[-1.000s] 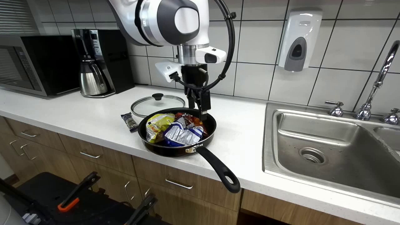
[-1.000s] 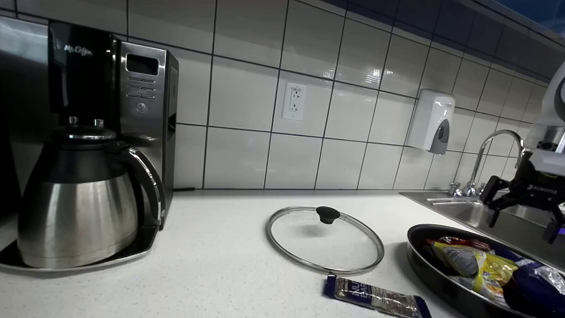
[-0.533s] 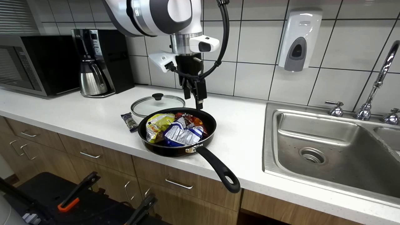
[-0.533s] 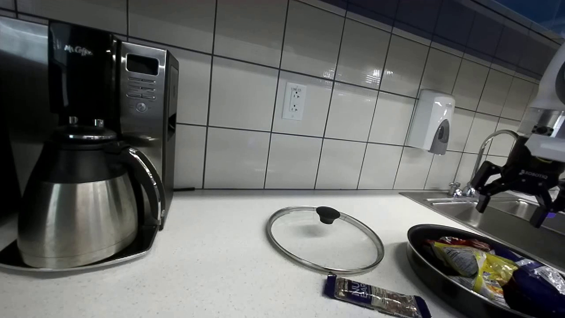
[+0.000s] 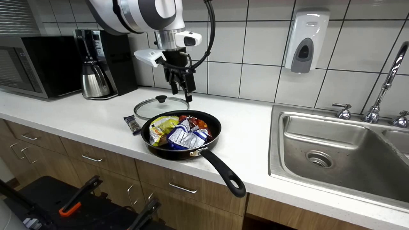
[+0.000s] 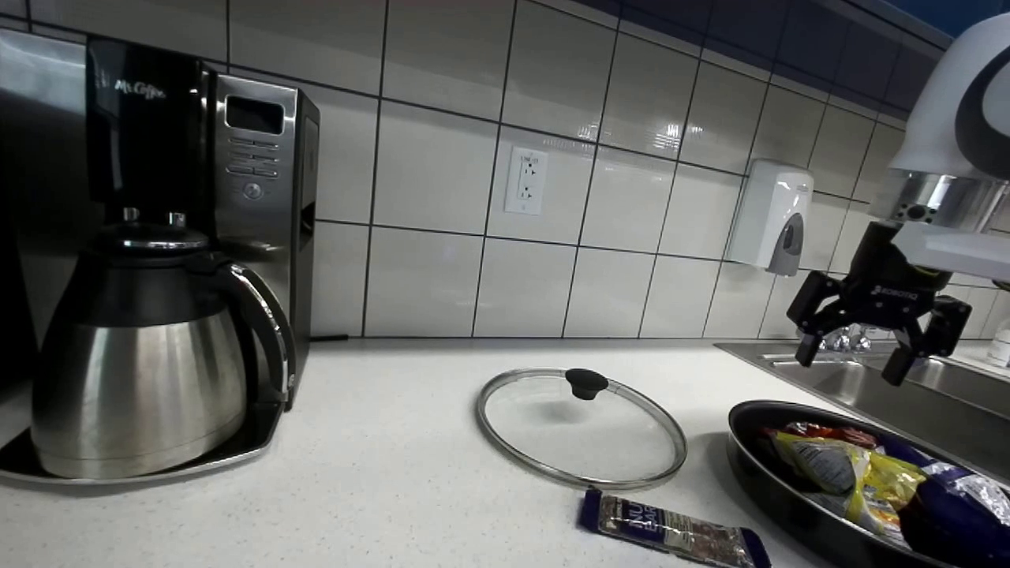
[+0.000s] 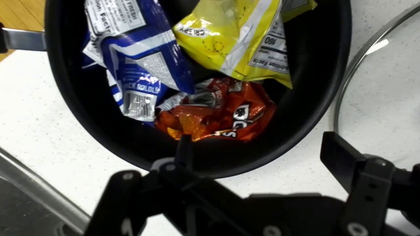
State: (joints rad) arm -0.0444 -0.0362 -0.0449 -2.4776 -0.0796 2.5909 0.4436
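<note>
Now shifted toward 10 o'clock in an exterior view, spread, empty gripper (image 5: 181, 96) clears skillet (image 5: 168, 155); glass lid (image 5: 156, 109) seems more reachable.

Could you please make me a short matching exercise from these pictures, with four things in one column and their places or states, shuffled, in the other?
Things:
1. Gripper
2. Glass lid
3. Frying pan
4. Yellow bag

Places or states:
A. Inside the pan, with a blue bag and a red bag
B. Open, holding nothing
C. On the counter, with a black handle jutting past the counter's edge
D. Lying on the counter, with a black knob on top

Right pairs: 1-B, 2-D, 3-C, 4-A.
</note>
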